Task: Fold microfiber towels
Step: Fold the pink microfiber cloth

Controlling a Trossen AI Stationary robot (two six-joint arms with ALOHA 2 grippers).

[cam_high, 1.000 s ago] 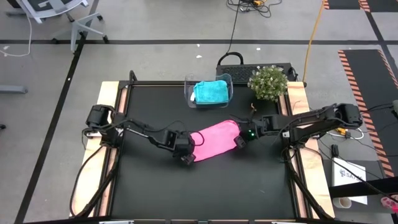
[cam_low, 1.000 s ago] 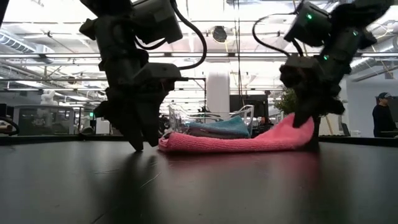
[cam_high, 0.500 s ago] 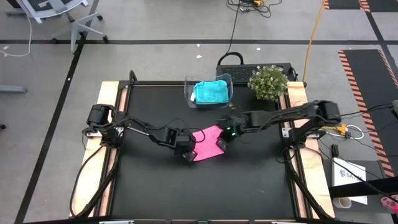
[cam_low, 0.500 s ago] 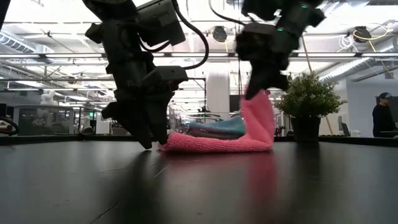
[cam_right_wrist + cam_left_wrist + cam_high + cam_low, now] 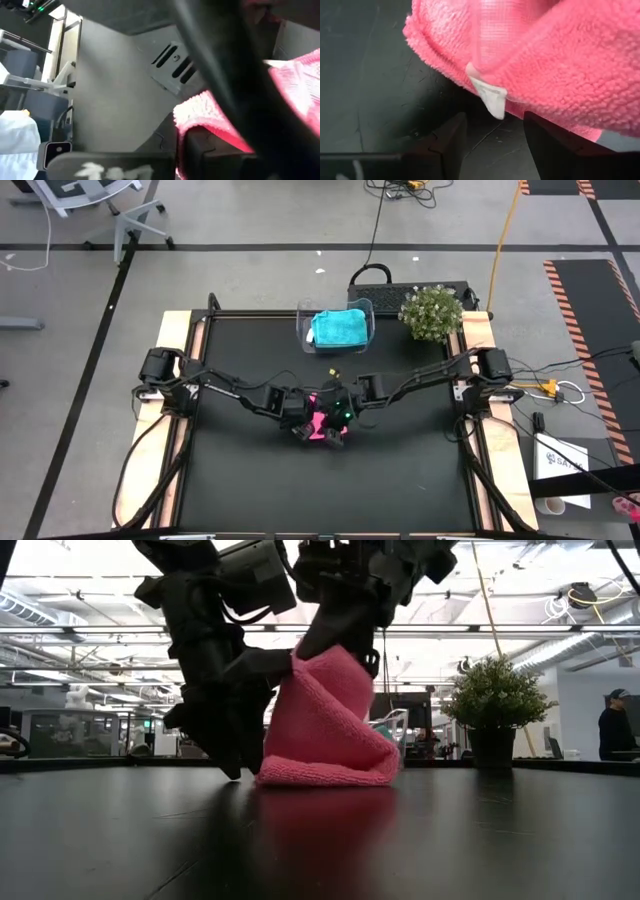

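The bright pink towel [image 5: 320, 423] lies at the table's centre, its lower layer flat on the black top and its other half raised in a loop above it [image 5: 330, 720]. My right gripper [image 5: 335, 640] is shut on the raised end. My left gripper [image 5: 492, 125] stands open at the towel's left end, fingers pointing steeply down beside the small white tag [image 5: 490, 97]. A teal towel [image 5: 338, 328] lies folded in the clear bin [image 5: 302, 330] at the far edge. My right gripper pinches the pink towel's raised end [image 5: 312, 662] between its two fingers, slanting down from the table's right side. That end is held well above the table. The cloth hangs below it, bends at a fold [image 5: 385, 765] and runs back along the table. My left gripper stands open against the towel's left end [image 5: 262, 765]; I cannot tell whether its fingers touch the cloth.
A potted plant [image 5: 431, 313] stands at the far right corner next to the bin. A person [image 5: 610, 730] stands in the room beyond the table's right. Bare black table top [image 5: 400, 470] lies on the near side.
My right gripper has swung from the table's right toward its left, rising and rolling, with the towel's right end in its hold. That end has been lifted and carried over toward the left end, which stayed on the table, so the flat towel now stands doubled in a loop.
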